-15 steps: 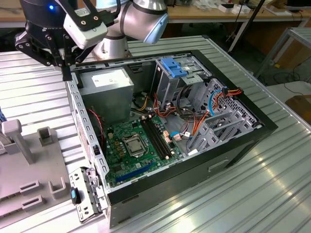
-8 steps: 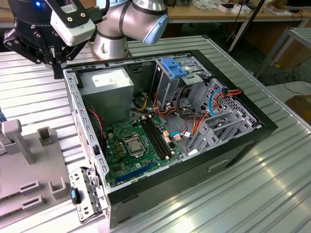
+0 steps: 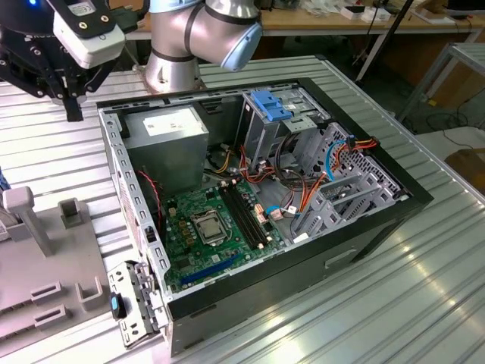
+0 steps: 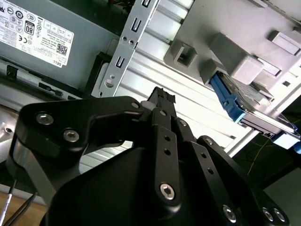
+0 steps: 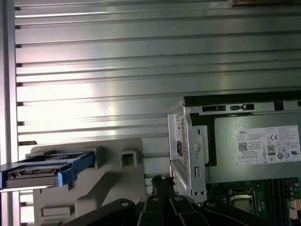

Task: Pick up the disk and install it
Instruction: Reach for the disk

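In the upper left of the exterior view, the arm's black claw [image 3: 73, 112] hangs above the ribbed silver metal table [image 3: 424, 303], just outside the back corner of the open black computer case [image 3: 303, 280]. Its fingers are pressed together with nothing between them. The grey-black metal disk [image 5: 44, 169], clipped in its bright blue plastic carrier, sits on edge on the pale grey plastic fixture [image 3: 38, 262] in the lower left of the exterior view, beside the case and apart from the claw.
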You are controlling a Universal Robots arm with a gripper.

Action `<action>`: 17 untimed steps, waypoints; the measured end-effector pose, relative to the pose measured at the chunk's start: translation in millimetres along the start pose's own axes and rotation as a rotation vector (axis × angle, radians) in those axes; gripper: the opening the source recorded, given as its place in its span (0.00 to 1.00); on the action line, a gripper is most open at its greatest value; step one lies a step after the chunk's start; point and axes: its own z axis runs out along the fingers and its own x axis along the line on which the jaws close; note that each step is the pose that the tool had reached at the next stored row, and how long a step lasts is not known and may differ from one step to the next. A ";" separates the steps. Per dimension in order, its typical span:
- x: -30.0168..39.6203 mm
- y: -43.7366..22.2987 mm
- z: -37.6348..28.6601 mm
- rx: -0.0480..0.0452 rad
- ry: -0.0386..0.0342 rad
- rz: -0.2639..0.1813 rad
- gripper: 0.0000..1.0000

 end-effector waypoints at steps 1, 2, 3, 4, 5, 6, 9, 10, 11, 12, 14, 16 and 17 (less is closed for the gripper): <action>1.4 0.8 0.0 -0.0001 0.0002 -0.004 0.11; 2.8 1.5 0.0 -0.0002 0.0003 -0.006 0.11; 5.5 1.8 -0.1 -0.0002 0.0004 -0.007 0.11; 7.8 1.7 -0.1 -0.0004 0.0003 -0.007 0.11; 11.1 1.5 -0.2 -0.0005 0.0003 -0.007 0.11; 13.5 1.5 -0.3 -0.0004 0.0004 -0.007 0.11; 27.0 1.4 -0.6 -0.0007 0.0003 -0.007 0.11; 31.2 1.4 -0.7 -0.0007 0.0003 -0.008 0.11; 33.7 1.5 -0.8 -0.0007 0.0004 -0.007 0.11; 37.6 1.3 -0.9 -0.0007 0.0005 -0.007 0.11; 45.0 1.0 -1.1 -0.0008 0.0004 -0.007 0.11; 52.2 0.8 -1.2 -0.0008 0.0003 -0.008 0.11; 55.6 0.7 -1.4 -0.0007 0.0004 -0.008 0.11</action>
